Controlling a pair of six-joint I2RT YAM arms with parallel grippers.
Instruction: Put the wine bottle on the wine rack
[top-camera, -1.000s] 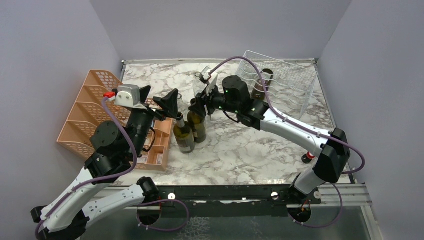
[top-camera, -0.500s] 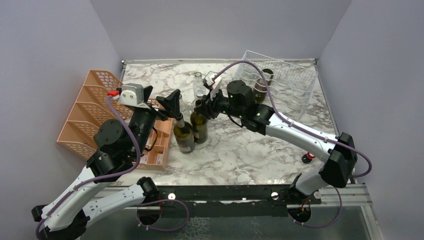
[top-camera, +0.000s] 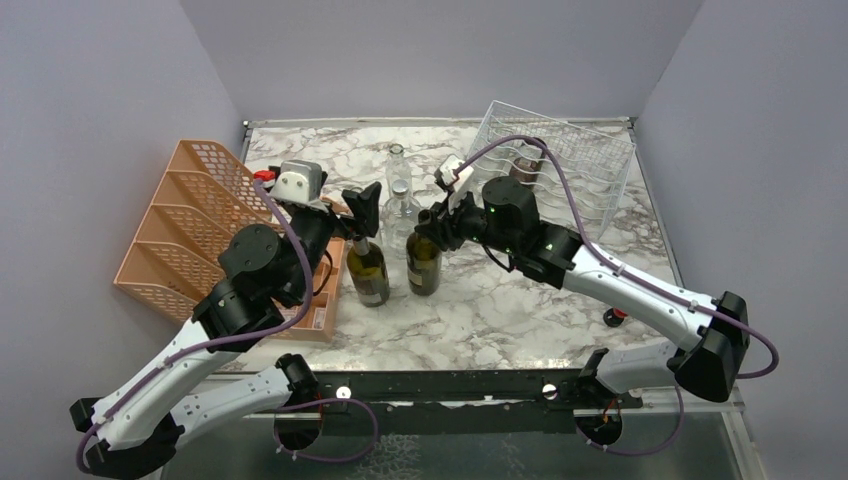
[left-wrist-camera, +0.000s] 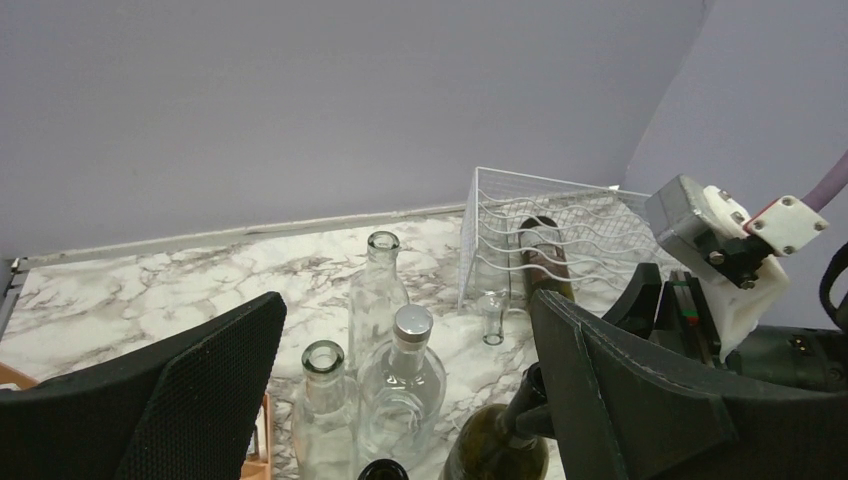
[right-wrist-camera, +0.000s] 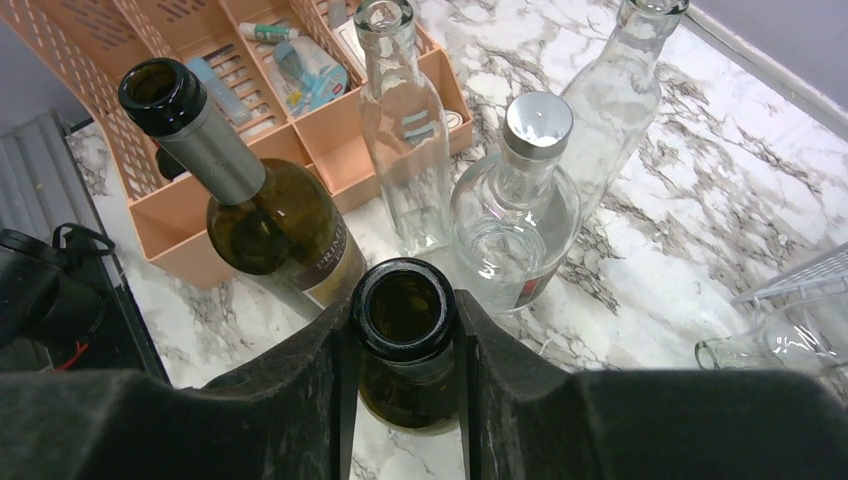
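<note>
My right gripper (right-wrist-camera: 404, 335) is shut on the neck of a dark green wine bottle (right-wrist-camera: 404, 305), with one finger on each side just below the open mouth. The bottle (top-camera: 424, 262) stands roughly upright at mid-table. The silvery wire wine rack (top-camera: 570, 160) sits at the back right, to the right of and beyond the held bottle, with a brown bottle (top-camera: 522, 168) lying in it. My left gripper (top-camera: 345, 212) hangs open above a second, labelled wine bottle (top-camera: 367, 272) and holds nothing.
Clear glass bottles (top-camera: 398, 165) stand behind the wine bottles, one of them round with a silver cap (right-wrist-camera: 520, 200). An orange mesh organizer (top-camera: 190, 220) and an orange tray of small items (top-camera: 318, 295) sit at the left. A clear bottle lies at the rack's foot (left-wrist-camera: 490, 318).
My right gripper has shut on the green bottle's neck and carried it to the right, away from the labelled bottle. My left arm has swung right, over the labelled bottle, still open.
</note>
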